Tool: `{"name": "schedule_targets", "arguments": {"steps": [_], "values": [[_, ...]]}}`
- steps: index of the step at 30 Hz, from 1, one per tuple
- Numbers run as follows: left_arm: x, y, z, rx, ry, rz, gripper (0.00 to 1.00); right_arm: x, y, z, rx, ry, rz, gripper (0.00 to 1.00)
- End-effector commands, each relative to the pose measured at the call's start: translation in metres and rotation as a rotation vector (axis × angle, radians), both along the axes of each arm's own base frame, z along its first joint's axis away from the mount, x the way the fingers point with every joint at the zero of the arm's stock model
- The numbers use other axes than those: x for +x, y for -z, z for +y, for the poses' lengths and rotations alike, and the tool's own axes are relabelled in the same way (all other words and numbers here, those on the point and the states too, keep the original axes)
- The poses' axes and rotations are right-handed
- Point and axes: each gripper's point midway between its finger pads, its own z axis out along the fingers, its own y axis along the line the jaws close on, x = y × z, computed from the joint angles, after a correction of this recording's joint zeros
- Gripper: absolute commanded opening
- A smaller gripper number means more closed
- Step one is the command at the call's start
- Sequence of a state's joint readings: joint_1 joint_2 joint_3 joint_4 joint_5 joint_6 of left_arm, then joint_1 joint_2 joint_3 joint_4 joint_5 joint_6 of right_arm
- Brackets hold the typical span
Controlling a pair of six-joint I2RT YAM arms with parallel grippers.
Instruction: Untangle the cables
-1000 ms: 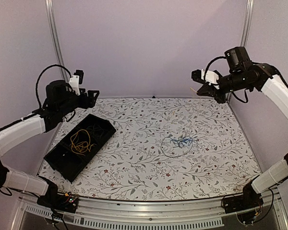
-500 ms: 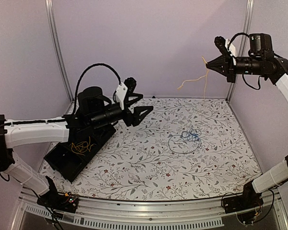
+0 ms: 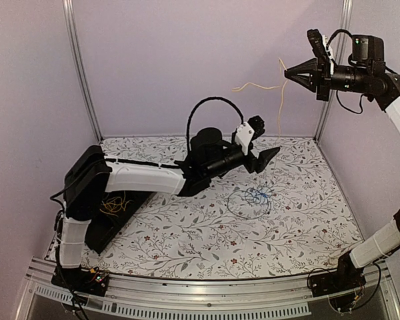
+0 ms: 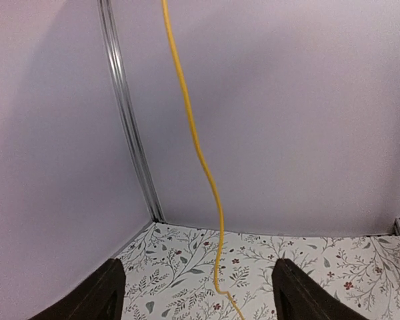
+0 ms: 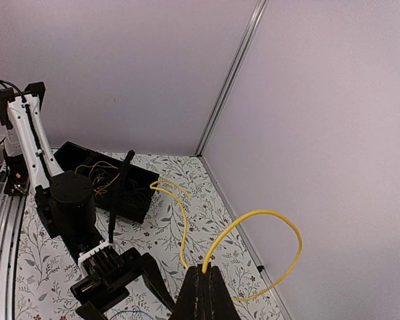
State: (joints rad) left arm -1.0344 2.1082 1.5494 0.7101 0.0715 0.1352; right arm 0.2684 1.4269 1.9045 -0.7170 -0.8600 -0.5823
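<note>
Far left, top view: black tray (image 3: 110, 230) on the flower-print desk (image 3: 187, 247), partly covered by the left arm (image 3: 140, 179). Loose yellow-orange wires (image 3: 113, 203) lie in the tray's compartment just beside the arm's white link. The right wrist view shows more thin wire in the tray, colour hard to tell.

Left arm is stretched high over the desk toward the back right. Left pincer (image 3: 272, 153) is over the desk near the back wall with jaws spread wide and nothing in them. In the left wrist view its two fingers (image 4: 97, 297) stand well apart at the bottom corners.

Mid-right on the desk, just in front of the left pincer: blue and dark bundle (image 3: 255, 198), thin loops lying flat, a dark ring around a blue knot. Nothing touches it.

Yellow cable (image 3: 280, 107) hangs in the air from above. In the left wrist view it drops between the spread fingers without touching either. Its lower end is out of frame, so contact with the desk cannot be told. A second strand curves off leftward, free in the air.

Upper right: right pincer (image 3: 288, 71) is raised high by the corner post, jaws pinched together on the yellow cable. The right wrist view shows the cable looping out from the closed tips.
</note>
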Motion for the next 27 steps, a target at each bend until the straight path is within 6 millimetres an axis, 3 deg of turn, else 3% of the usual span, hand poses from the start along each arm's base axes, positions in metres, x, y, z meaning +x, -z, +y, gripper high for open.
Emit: {"name": "schedule_targets", "arguments": {"steps": [1,2,5,8,17,23,26,27], "values": [[0.006,0.012,-0.033,-0.059,0.072,-0.009,0.72,-0.01,-0.004,0.003,0.027,-0.04,0.017,0.0],[0.005,0.021,-0.04,-0.063,0.101,0.003,0.67,-0.01,-0.006,0.003,0.03,-0.042,0.012,0.0],[0.003,0.054,-0.063,-0.052,0.193,0.067,0.28,-0.013,-0.012,0.003,0.04,-0.046,0.004,0.0],[0.002,0.086,-0.073,-0.045,0.231,0.138,0.01,-0.019,-0.028,0.002,0.055,-0.051,-0.023,0.0],[0.014,0.171,-0.076,0.039,0.175,0.308,0.0,-0.037,-0.11,-0.008,0.116,-0.02,-0.211,0.0],[0.029,0.176,-0.071,0.042,0.13,0.359,0.0,-0.028,-0.143,-0.024,0.16,0.031,-0.296,0.0],[0.032,0.167,-0.064,0.019,0.115,0.353,0.02,-0.017,-0.135,-0.024,0.161,0.038,-0.258,0.0],[0.03,0.162,-0.06,0.009,0.113,0.343,0.08,-0.012,-0.127,-0.022,0.153,0.035,-0.236,0.0]]}}
